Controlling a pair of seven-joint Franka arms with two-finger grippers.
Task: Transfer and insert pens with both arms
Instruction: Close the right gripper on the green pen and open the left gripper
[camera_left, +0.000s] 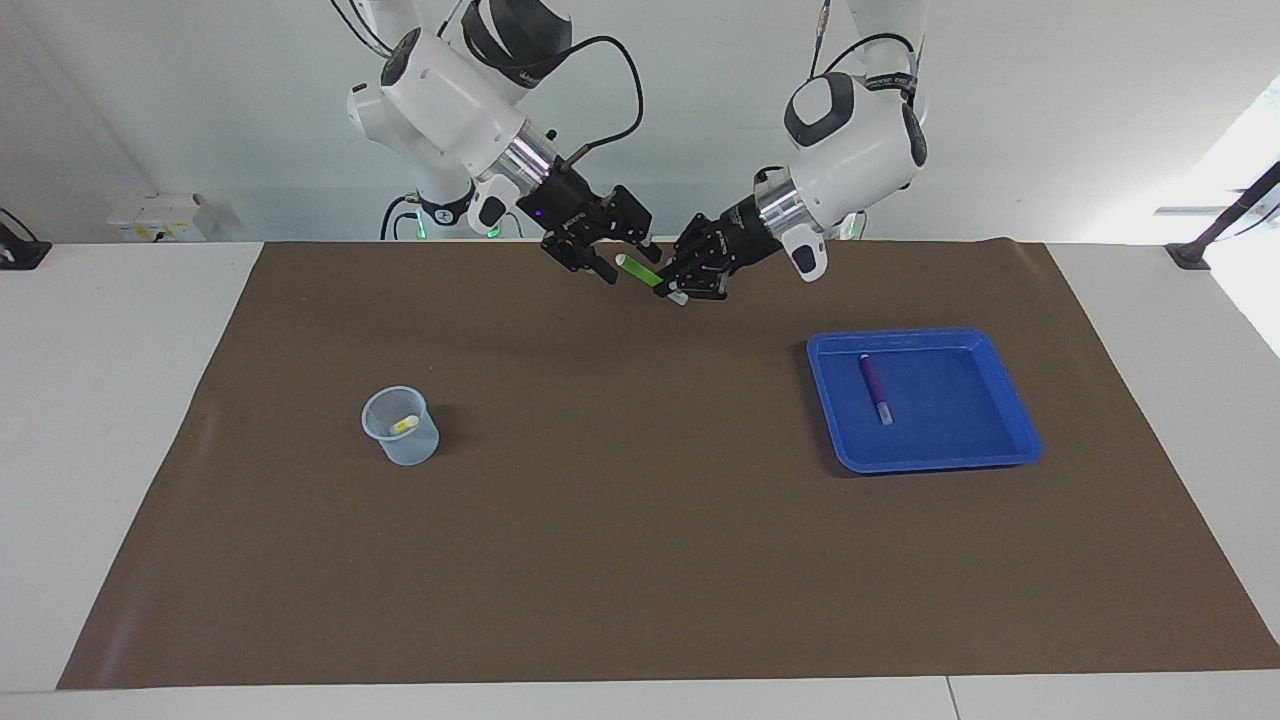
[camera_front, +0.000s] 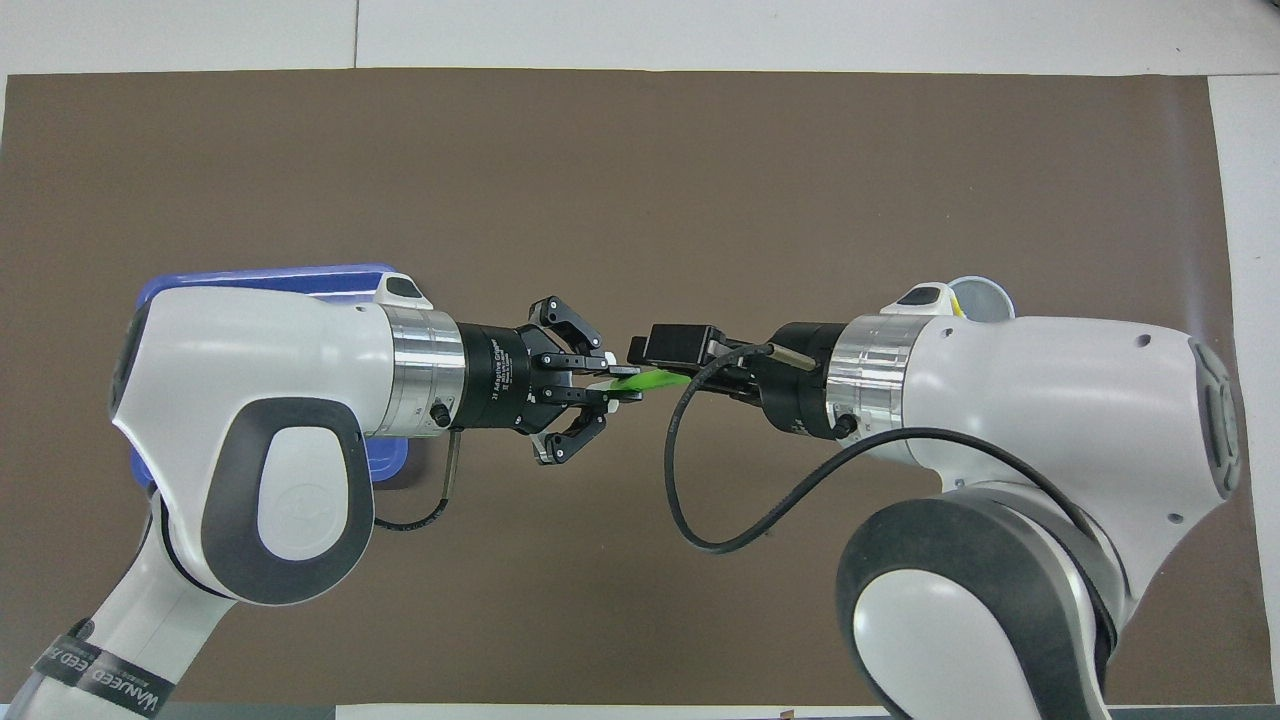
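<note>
Lighting: bright, even, diffuse. Strong daylight glare at counter (camera_left: 120, 420) edge, left arm's end, facing view. Shadows: soft, faint, beside cup (camera_left: 400, 427) and tray (camera_left: 1020, 425). Focus: sharp throughout. Overhead view: arm shells show mild sheen.

Three pens (green (camera_left: 645, 273), purple (camera_left: 875, 387), yellow (camera_left: 404, 425)), one cup (camera_left: 401, 428), one tray (camera_left: 1010, 400), two arms.
</note>
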